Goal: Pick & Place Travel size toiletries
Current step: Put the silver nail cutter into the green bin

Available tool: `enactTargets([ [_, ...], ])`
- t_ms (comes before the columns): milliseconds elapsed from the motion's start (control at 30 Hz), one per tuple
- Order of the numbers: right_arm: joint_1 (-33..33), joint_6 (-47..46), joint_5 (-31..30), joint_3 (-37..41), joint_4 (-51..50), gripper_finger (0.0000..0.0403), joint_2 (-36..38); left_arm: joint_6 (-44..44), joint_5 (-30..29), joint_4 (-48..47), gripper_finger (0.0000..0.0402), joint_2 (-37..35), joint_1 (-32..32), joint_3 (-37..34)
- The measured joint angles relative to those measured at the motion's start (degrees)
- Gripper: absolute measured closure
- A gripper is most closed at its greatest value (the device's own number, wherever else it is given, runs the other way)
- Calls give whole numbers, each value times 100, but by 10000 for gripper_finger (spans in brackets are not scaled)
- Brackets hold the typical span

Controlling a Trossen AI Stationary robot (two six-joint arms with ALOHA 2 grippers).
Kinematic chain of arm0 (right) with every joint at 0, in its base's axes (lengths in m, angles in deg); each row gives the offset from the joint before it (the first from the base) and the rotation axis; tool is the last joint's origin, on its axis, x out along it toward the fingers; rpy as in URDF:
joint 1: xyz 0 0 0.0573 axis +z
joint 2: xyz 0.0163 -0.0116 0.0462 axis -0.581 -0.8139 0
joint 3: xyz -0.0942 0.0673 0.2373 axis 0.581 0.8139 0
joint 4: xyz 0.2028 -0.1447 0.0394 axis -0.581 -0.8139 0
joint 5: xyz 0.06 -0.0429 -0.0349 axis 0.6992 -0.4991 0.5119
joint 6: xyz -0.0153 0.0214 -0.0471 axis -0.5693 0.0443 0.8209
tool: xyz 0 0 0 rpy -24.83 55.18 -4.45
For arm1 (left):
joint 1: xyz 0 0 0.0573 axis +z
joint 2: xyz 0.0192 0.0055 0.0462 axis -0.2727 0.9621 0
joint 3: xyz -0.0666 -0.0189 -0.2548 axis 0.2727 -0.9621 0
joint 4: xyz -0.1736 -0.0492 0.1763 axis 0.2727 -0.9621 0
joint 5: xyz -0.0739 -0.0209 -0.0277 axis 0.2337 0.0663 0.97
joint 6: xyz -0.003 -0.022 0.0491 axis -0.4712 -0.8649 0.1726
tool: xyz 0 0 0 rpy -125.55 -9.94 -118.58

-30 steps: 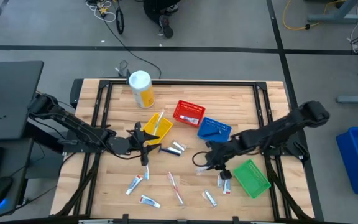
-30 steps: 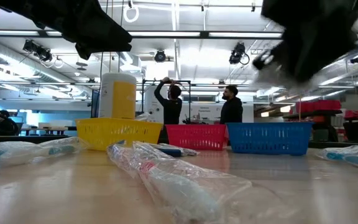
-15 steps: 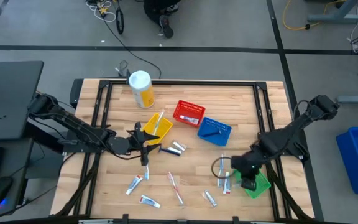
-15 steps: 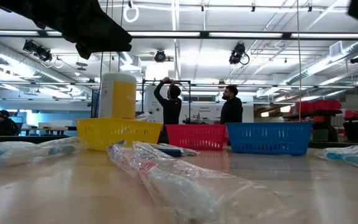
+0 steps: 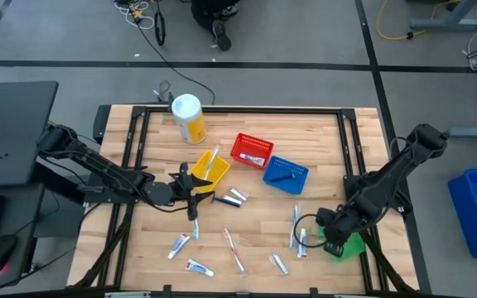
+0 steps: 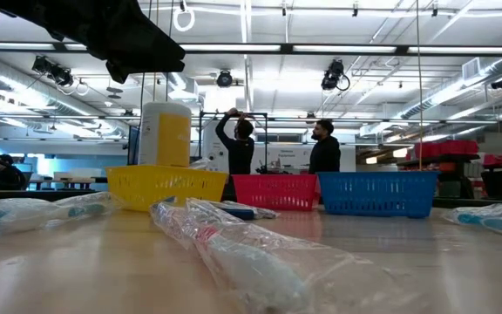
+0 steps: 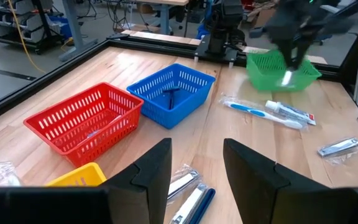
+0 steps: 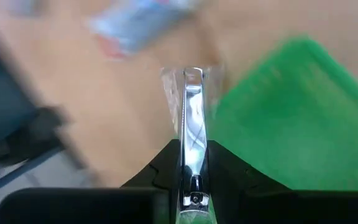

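Note:
Small wrapped tubes, a toothbrush and another toothbrush with a tube lie flat on the wooden table. Two wrapped clippers lie beside the yellow basket. My right gripper is over the left edge of the green basket, shut on a chrome nail clipper in clear wrap. My left gripper hovers open next to the yellow basket, holding nothing. A dark razor-like piece lies in the blue basket. My right gripper pinches the nail clipper between its two fingers at one end. The clipper lies edge-on along the fingers and sticks out past their tips. It is lifted clear, above the green basket's rim and the table.
A red basket and the blue basket stand mid-table. A tall white-and-yellow canister is at the far edge. Black frame rails run along the table's sides. People stand in the room beyond.
My right gripper has carried the clipper from in front of the blue basket toward the table's right and near edges, to the green basket. Its arm has left the low view. The left arm has kept still.

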Motion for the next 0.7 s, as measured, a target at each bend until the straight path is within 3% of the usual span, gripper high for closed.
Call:
enactTargets([
  [133, -6, -396, -2, 379, 165, 336, -8, 0, 0, -2, 246, 0, 0, 0],
  [267, -8, 84, 41, 298, 523, 336, -4, -12, 0, 2, 246, 0, 0, 0],
  [533, 65, 202, 93, -413, -459, 336, 75, -52, 0, 0, 246, 0, 0, 0],
  [700, 192, -30, 696, -465, -610, 335, 71, -59, -1, 1, 246, 1, 0, 0],
])
